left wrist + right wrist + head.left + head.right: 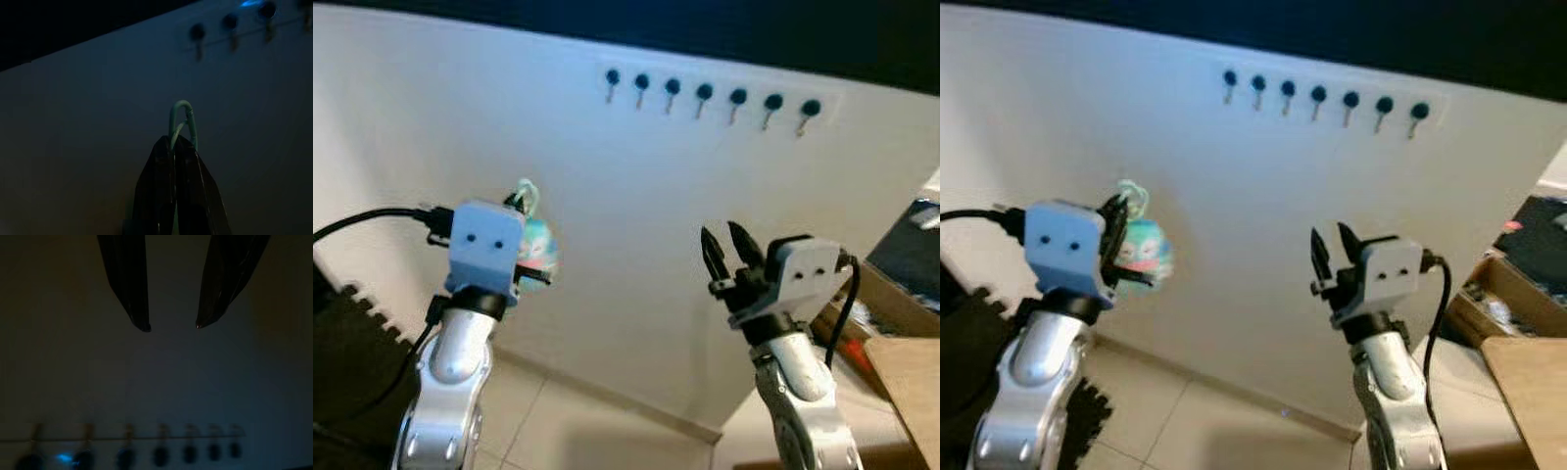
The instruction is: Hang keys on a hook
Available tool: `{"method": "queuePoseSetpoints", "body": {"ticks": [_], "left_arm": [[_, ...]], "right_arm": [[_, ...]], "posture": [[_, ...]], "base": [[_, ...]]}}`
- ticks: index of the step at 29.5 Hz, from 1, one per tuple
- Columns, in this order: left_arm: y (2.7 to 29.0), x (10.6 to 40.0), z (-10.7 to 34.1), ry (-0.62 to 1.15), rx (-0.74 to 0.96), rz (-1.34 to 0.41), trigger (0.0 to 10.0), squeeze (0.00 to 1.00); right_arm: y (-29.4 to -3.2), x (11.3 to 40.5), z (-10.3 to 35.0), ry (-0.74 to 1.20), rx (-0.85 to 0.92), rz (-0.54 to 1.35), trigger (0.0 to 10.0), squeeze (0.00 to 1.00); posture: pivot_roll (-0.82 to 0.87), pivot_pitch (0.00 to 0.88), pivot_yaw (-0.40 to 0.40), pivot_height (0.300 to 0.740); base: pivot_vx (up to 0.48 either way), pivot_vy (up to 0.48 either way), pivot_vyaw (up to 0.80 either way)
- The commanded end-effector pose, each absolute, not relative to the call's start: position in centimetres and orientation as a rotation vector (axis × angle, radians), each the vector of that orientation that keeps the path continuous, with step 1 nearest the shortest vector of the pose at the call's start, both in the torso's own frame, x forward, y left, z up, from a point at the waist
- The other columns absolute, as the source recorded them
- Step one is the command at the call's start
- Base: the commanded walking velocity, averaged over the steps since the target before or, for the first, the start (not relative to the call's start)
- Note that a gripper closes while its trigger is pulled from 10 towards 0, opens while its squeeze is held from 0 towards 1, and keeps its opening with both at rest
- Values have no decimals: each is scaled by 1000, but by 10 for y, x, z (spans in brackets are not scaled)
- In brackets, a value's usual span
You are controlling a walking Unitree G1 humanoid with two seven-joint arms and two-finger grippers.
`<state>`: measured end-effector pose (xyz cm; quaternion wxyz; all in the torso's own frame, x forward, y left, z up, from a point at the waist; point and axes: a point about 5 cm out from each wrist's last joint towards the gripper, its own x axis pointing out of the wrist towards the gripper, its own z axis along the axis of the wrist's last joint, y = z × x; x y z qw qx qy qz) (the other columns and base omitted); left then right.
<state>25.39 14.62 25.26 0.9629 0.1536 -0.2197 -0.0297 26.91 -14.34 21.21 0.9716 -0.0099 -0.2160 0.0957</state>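
Note:
A row of several dark-knobbed hooks is fixed high on the white wall. My left gripper is raised in front of the wall, well below and left of the hooks, shut on the keys' pale green loop. A round teal and pink charm hangs beside the fingers. My right gripper is held up further right, open and empty, pointing at the wall below the hooks.
Cardboard boxes with dark items stand at the right. A black toothed mat lies at the lower left. Pale tiled floor runs along the wall's base.

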Motion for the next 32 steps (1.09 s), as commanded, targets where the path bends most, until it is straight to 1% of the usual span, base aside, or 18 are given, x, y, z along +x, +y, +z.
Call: {"method": "queuePoseSetpoints", "body": {"ticks": [1,5,11,12,15,16,19,20,27,32], "left_arm": [[143,253,253,-452,317,-73,10000,0],[142,253,253,-450,313,-90,10000,0],[136,252,252,-439,291,-186,10000,0],[130,251,253,-407,218,-280,10000,0],[126,249,253,-373,153,-399,10000,0],[126,249,253,-373,153,-399,10000,0],[126,246,256,-355,126,-502,10000,0],[126,246,256,-355,126,-502,10000,0],[130,246,272,-359,45,-663,10000,0],[128,258,283,-381,9,-672,10000,0]], "right_arm": [[-147,269,210,-423,-24,184,10000,0],[-147,269,210,-422,-22,185,10000,0],[-146,269,208,-415,-16,186,10000,0],[-146,268,207,-413,-18,187,10000,0],[-146,268,206,-410,-21,188,10000,0],[-146,268,206,-410,-21,188,10000,0],[-145,267,204,-403,-25,191,10000,0],[-145,267,204,-403,-25,191,10000,0],[-143,263,197,-388,-44,200,10000,0],[-138,263,205,-418,-39,236,10000,0]], "posture": [[87,109,-24,740],[87,109,-24,740],[88,111,-25,740],[88,111,-25,740],[86,111,-23,740],[86,111,-23,740],[84,111,-21,740],[84,111,-21,740],[81,114,-19,740],[75,113,-15,740]], "base": [[480,0,0],[419,0,0],[0,0,0],[0,0,0],[0,0,0],[0,0,0],[0,0,0],[0,0,0],[0,0,0],[0,0,0]]}}
